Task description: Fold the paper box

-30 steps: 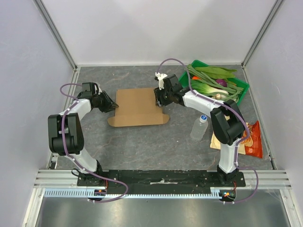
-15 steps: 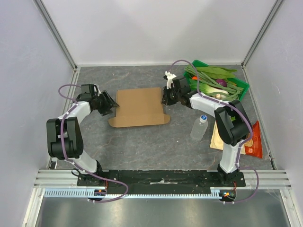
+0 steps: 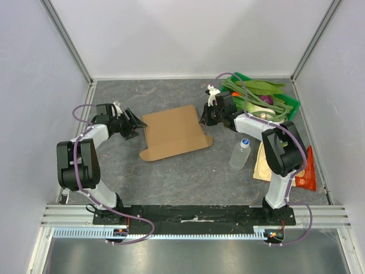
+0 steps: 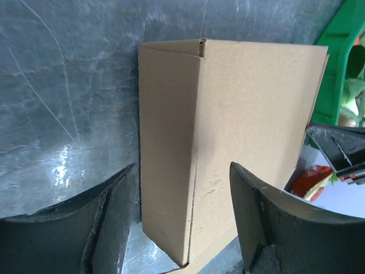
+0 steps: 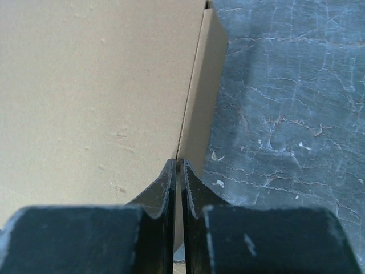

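The paper box (image 3: pixel 174 132), brown cardboard with its side walls already folded up, lies skewed in the middle of the table with its right end turned towards the back. My right gripper (image 3: pixel 204 118) is at the box's right edge. In the right wrist view the gripper (image 5: pixel 177 163) is shut on the fold (image 5: pixel 197 114) where a narrow side panel meets the broad panel. My left gripper (image 3: pixel 136 124) stands open just left of the box. In the left wrist view its fingers (image 4: pixel 114 200) straddle the box's near corner (image 4: pixel 171 228) without touching it.
A green tray (image 3: pixel 290 105) of vegetables stands at the back right, close behind the right arm; its rim (image 4: pixel 336 45) also shows in the left wrist view. A plastic bottle (image 3: pixel 240 154) stands right of the box. A snack bag (image 3: pixel 305 169) lies at the far right.
The right gripper has closed on the box's right edge and drawn it right, turning the box counterclockwise. The left gripper has opened and let go of the left edge.
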Available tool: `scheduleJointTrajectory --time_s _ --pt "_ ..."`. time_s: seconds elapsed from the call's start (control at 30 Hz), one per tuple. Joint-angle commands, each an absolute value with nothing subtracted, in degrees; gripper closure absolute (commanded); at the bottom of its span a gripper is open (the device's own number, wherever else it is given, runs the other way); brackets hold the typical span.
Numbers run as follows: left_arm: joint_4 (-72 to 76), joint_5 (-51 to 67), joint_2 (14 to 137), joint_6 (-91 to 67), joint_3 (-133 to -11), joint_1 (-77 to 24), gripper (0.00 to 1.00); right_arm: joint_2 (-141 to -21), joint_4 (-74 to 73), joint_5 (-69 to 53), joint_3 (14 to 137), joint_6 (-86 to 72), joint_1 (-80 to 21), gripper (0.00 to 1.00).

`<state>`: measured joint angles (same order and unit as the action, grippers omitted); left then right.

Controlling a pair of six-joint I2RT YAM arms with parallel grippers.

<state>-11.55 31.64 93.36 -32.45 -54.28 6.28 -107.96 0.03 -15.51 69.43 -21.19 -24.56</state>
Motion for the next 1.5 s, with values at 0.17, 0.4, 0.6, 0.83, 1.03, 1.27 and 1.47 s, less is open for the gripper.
scheduleJointTrajectory --time_s 0.17,0.4,0.6,0.83,1.03,1.27,1.47 --pt "-2.6 37.4 95.2 -38.6 -48.3 4.2 0.28 -110.7 -4.7 -10.0 66.6 -22.2 -21.9 0.93" --pt "6.9 36.5 93.4 -43.9 -41.8 0.8 0.27 -112.1 -5.0 -9.8 66.9 -23.2 -21.0 0.93" --pt "6.8 30.1 85.9 -44.6 -36.8 0.6 0.27 -113.5 -5.4 -8.9 67.5 -24.0 -19.9 0.94" --pt "21.4 32.3 74.3 -48.2 -27.3 0.6 0.15 -115.4 -5.6 -8.8 68.5 -23.6 -19.4 0.94" --pt "24.4 33.4 74.1 -51.6 -24.3 0.6 0.05 -115.8 -5.8 -9.0 68.6 -23.5 -19.1 0.94" --pt "33.5 35.3 77.1 -55.4 -23.5 -1.8 0.03 -115.7 -5.4 -10.2 68.6 -23.2 -19.0 0.94" --pt "45.9 36.5 81.6 -61.7 -23.6 -4.0 0.02 -115.3 -5.6 -10.1 69.0 -22.9 -19.0 0.94"
